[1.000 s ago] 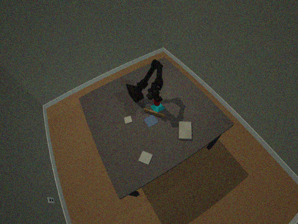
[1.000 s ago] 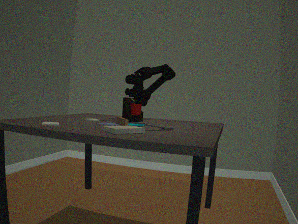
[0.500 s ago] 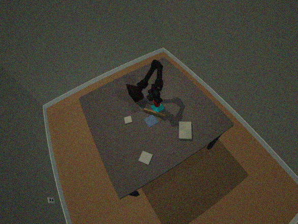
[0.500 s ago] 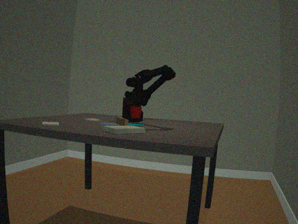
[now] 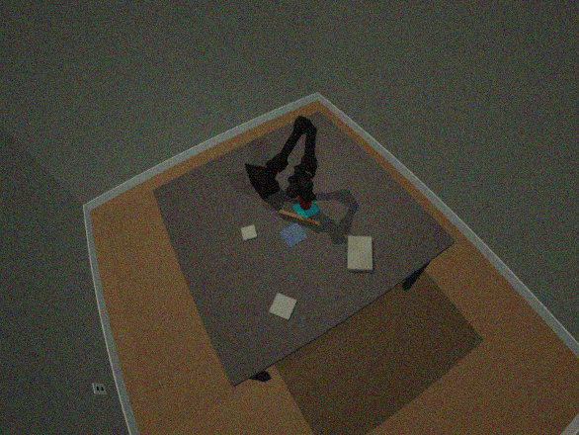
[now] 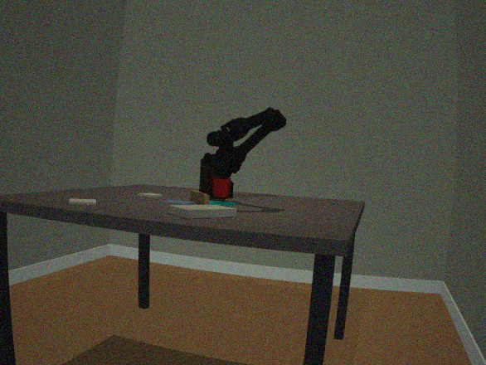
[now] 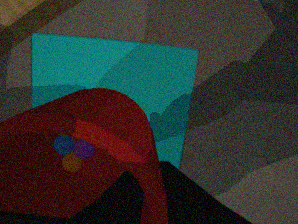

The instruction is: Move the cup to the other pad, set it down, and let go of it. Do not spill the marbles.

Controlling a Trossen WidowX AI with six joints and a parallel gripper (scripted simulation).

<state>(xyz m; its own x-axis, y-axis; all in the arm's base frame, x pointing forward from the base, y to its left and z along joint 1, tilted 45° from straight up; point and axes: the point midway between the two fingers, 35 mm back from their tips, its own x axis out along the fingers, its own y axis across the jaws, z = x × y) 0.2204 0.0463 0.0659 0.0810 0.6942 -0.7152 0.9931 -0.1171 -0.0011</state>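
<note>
From the top view, the arm [image 5: 299,148] rises from its base at the far part of the table [image 5: 237,316], folds at a high elbow and drops its forearm down toward the teal pad [image 5: 307,210]. The gripper [image 5: 303,197] points down over that pad, clamped nearly closed on the red cup [image 5: 304,203]. A tan bar [image 5: 299,217] lies along the teal pad's near edge; a blue pad [image 5: 292,233] lies just on the near side of the bar. Three white blocks [image 5: 360,253] lie farther from the teal pad.

From the exterior view, the upper arm [image 6: 253,141] leans back to an elbow, and the forearm comes down to the cup [image 6: 221,187]. The cup is upright, its bottom at or just above the teal pad [image 6: 224,203]; contact cannot be told.

In the wrist view, the cup [image 7: 100,125] fills the lower left, with three marbles [image 7: 73,151] inside: blue, purple, orange. The teal pad [image 7: 125,70] lies directly beyond the cup's rim.
</note>
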